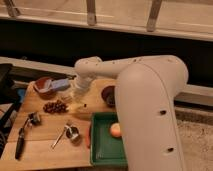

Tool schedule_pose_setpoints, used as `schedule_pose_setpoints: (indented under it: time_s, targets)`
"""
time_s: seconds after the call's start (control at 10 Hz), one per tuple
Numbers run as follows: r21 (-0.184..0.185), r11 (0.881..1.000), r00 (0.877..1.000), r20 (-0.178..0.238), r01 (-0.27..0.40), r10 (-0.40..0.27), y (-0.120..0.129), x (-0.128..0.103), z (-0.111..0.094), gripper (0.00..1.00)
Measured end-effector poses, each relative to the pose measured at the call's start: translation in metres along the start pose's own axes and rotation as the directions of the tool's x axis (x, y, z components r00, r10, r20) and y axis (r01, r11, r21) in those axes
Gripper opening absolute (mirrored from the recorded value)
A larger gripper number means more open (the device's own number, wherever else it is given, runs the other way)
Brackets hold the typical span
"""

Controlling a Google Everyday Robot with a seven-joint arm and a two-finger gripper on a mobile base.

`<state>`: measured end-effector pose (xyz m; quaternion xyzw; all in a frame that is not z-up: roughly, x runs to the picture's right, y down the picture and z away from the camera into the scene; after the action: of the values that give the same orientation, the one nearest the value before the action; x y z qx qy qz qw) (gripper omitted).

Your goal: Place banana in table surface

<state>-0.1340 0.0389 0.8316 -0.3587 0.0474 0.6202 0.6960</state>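
Wooden plank bench (45, 150) below, white arm reaching over it from the right. Tool (77, 97) low over the middle of the bench, pointing down, just above the banana (77, 106). Fingers hidden behind the wrist, so cannot tell whether open or closed, but the gripper is touching the fruit. Banana pale yellow, lying on or just off the wood near the bench's centre, just right of a cluster of dark red grapes (55, 106). Toward the far left corner, a reddish-brown bowl (44, 86) with a pale blue object (61, 84) beside it. Near the far right edge, a dark round bowl (108, 95), partly behind the arm. Green tray (102, 150) at the near right corner, holding a round orange fruit (115, 130). Small metal utensils (70, 134) near the front, a dark-handled tool (20, 142) along the left edge.
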Motion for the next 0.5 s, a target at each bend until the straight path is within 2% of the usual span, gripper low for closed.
schedule_pose_setpoints:
  time_s: [0.2,0.3,0.5]
  targets:
    - [0.009,0.998,0.998,0.011,-0.059,0.059,-0.032,-0.004,0.004,0.0]
    - [0.001,0.997,0.997,0.018,-0.08,0.08,-0.041,-0.007,0.015,0.04]
    - [-0.018,0.995,0.995,0.026,-0.098,0.099,-0.057,-0.012,0.032,0.21]
